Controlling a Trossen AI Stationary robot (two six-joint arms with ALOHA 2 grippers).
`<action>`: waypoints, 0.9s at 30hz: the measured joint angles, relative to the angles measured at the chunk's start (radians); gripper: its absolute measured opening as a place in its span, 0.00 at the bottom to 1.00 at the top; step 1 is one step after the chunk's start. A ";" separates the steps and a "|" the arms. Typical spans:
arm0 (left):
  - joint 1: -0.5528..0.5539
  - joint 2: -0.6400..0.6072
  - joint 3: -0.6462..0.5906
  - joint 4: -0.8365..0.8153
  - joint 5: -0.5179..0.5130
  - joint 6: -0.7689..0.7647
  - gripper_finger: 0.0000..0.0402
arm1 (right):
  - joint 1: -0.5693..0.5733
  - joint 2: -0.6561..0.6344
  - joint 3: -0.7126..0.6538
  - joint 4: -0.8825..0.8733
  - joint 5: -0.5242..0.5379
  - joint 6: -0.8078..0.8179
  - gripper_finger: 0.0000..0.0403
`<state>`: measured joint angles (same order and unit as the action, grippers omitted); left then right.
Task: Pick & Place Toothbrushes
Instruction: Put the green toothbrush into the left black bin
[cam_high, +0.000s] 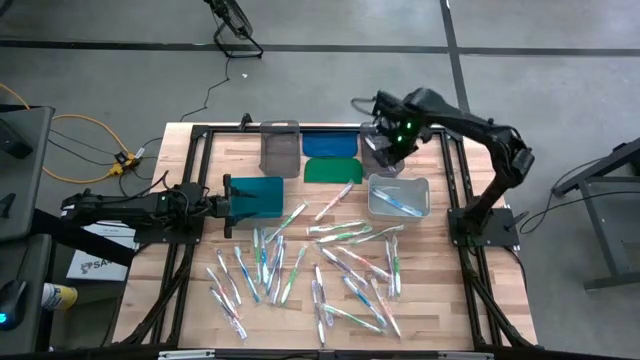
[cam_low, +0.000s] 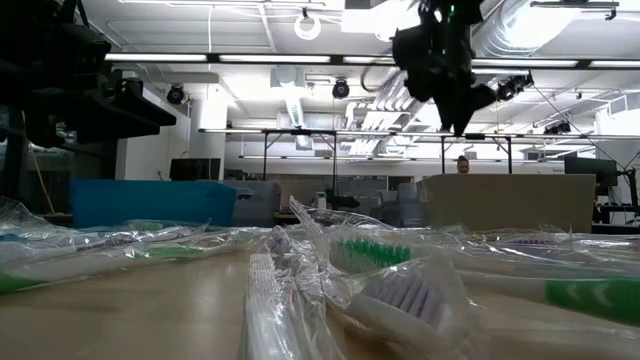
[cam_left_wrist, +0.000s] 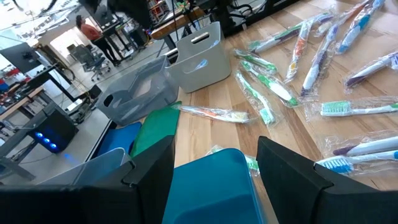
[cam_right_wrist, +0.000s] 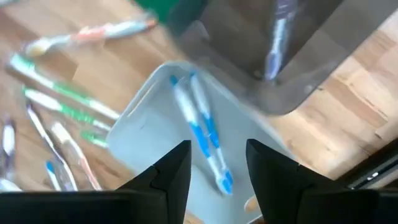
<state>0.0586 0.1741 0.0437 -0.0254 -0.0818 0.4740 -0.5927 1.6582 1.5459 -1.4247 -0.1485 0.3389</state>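
Toothbrushes (cam_high: 330, 265), most in clear wrappers, lie scattered over the near half of the wooden bench (cam_high: 190, 300), well apart from one another in places and overlapping in others. Two blue-and-white ones (cam_right_wrist: 202, 134) lie side by side inside a clear bin (cam_high: 398, 197) on the right side. Right claw (cam_high: 385, 160) hangs above the bench just beyond that bin, fingers (cam_right_wrist: 174, 171) parted and released, nothing between them; seen low, it sits high over the pile (cam_low: 455, 95). A second clear bin (cam_right_wrist: 280, 56) stands just beside the first, with one brush inside. Left claw (cam_high: 228, 200) waits at the left, fingers (cam_left_wrist: 149, 168) part open beside a teal bin (cam_high: 258, 195); whether they touch its walls cannot be told. Flat blue (cam_high: 330, 145) and green (cam_high: 332, 170) lids lie mid-bench, a grey bin (cam_high: 280, 148) to their left.
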 joint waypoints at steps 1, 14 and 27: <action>0.000 0.000 0.000 0.000 0.000 0.000 0.54 | 0.037 -0.008 -0.009 0.003 0.016 0.034 0.36; 0.000 0.000 0.000 0.000 0.000 0.000 0.54 | 0.503 -0.018 -0.223 0.091 0.036 0.603 0.36; 0.000 0.000 0.000 0.000 0.000 0.000 0.54 | 0.866 -0.018 -0.318 0.279 0.067 1.185 0.36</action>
<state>0.0589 0.1741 0.0439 -0.0250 -0.0822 0.4740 0.2733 1.6402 1.2277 -1.1459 -0.0816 1.5243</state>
